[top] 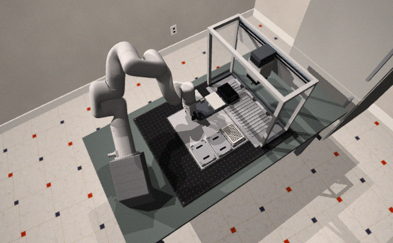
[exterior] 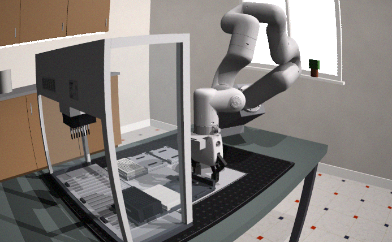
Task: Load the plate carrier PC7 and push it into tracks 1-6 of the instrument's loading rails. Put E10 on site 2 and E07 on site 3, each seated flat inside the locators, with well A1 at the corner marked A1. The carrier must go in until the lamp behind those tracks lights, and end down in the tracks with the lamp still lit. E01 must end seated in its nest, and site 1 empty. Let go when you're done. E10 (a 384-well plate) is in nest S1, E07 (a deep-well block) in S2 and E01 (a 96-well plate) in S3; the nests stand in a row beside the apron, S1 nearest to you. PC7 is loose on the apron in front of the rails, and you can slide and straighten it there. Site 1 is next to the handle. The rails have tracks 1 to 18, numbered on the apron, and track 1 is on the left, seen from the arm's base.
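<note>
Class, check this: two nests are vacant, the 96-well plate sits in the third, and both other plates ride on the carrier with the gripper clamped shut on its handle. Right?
One error: the gripper is open at the carrier handle end, as the exterior view shows. The 96-well plate is nested; the white plate and black block ride the carrier.

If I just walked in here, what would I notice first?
The big white jointed robot arm bending over the green table, its open gripper down at the dark plate carrier's handle. Next to it, the tall glass-walled instrument frame, where a black deep-well block rides the carrier.
</note>
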### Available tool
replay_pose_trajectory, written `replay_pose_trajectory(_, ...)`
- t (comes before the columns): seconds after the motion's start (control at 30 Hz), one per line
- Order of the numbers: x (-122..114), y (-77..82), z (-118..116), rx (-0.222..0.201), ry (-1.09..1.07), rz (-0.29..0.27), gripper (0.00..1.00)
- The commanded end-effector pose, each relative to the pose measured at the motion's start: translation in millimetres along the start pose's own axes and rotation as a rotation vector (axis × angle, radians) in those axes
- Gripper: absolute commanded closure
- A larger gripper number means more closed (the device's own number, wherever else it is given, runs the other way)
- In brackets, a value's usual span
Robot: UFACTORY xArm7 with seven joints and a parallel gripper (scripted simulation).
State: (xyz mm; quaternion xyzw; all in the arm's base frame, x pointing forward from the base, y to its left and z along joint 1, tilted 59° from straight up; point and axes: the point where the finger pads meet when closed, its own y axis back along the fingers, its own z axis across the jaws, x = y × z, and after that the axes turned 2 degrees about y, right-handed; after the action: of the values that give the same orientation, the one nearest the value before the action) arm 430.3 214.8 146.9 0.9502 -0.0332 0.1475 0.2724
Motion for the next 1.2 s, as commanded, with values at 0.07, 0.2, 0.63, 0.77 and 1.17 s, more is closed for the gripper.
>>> replay_pose_trajectory(0.07, 7, 0.9, 1, -0.001, -0.001, 0.003, 0.18)
replay_pose_trajectory(0.2, 11, 0.9, 1, -0.001, -0.001, 0.003, 0.18)
replay_pose_trajectory(0.63, 22, 0.9, 2, -0.001, -0.001, 0.003, 0.18)
replay_pose_trajectory(0.77, 26, 0.9, 2, -0.001, -0.001, 0.003, 0.18)
replay_pose_trajectory(1.17, 37, 1.0, 2, -0.001, -0.001, 0.003, 0.18)
